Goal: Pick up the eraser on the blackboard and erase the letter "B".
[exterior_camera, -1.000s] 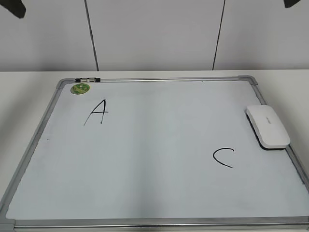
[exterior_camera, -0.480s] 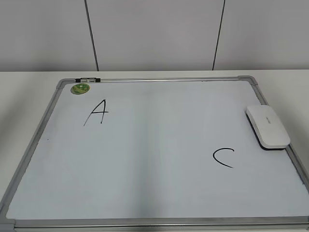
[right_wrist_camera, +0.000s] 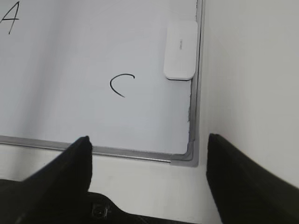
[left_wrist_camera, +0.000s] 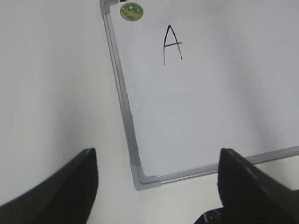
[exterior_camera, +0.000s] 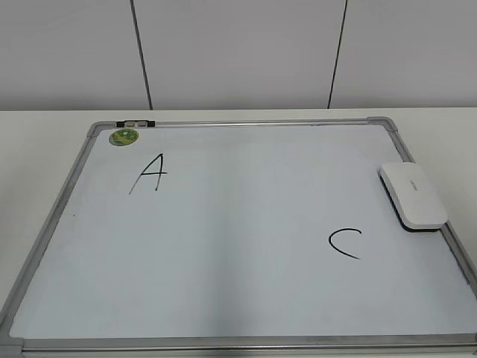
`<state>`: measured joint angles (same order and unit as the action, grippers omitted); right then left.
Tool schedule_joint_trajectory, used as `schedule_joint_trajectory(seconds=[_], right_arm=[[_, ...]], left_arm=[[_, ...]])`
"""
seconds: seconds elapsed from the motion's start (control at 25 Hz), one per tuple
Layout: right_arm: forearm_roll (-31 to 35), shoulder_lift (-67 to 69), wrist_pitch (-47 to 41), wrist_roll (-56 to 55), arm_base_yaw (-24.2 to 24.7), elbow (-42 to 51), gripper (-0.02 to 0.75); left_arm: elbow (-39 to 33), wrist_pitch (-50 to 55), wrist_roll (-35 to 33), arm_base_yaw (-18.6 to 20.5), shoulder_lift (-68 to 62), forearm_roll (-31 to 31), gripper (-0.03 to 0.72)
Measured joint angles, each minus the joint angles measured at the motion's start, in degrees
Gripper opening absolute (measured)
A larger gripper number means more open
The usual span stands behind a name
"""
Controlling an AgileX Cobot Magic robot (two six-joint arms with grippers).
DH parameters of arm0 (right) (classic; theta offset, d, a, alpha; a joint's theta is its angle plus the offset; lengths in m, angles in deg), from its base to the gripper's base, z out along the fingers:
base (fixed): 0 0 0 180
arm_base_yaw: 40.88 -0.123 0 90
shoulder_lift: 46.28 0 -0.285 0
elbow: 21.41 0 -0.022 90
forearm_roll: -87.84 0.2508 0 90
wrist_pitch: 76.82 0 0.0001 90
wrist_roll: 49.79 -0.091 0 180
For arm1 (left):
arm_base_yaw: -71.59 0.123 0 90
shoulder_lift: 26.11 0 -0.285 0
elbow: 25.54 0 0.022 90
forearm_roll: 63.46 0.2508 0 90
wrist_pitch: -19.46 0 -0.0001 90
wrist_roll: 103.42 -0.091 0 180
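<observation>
The blackboard (exterior_camera: 56, 216) is really a big white dry-erase sheet, smooth and a bit glossy, boxed in by a thin grey metal frame with chunkier grey corner pieces, and it's laid flat on a plain white table (exterior_camera: 30, 134). The eraser (exterior_camera: 413, 195) is parked at about 3 o'clock on the board, right against the frame edge: a smooth white rounded-rectangle block with a dark strip showing underneath and some tiny grey lettering on top that can't really be read from here. A black handwritten "A" (exterior_camera: 151, 172) is seen around 10 o'clock, a black "C" (exterior_camera: 345, 243) around 4 o'clock, just beside the eraser's near end, and a small round green sticker (exterior_camera: 124, 136) sits at the 11 o'clock corner. No "B" can be made out anywhere on the white surface.

Both arms are held high above the table. The left gripper (left_wrist_camera: 158, 184) is spread wide, nothing between its dark fingers; the right gripper (right_wrist_camera: 148, 163) is likewise splayed apart and empty, with the eraser well away at its 12 o'clock
</observation>
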<state>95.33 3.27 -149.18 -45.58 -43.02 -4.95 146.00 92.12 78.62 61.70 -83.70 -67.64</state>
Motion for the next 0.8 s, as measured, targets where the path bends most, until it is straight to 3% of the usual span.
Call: schedule_joint_trajectory(seconds=[0.44,0.8], right_arm=[[-5.41,-28.87,-0.36,0.11,0.0,16.17,0.585],[-6.54,-35.56,-0.36,0.11,0.0,24.54,0.585]], left_arm=[[-15.65,-0.09,0.0,0.0,20.9,2.41,0.585],[-24.24,-4.9,0.0,0.0,34.73,6.73,0.58]])
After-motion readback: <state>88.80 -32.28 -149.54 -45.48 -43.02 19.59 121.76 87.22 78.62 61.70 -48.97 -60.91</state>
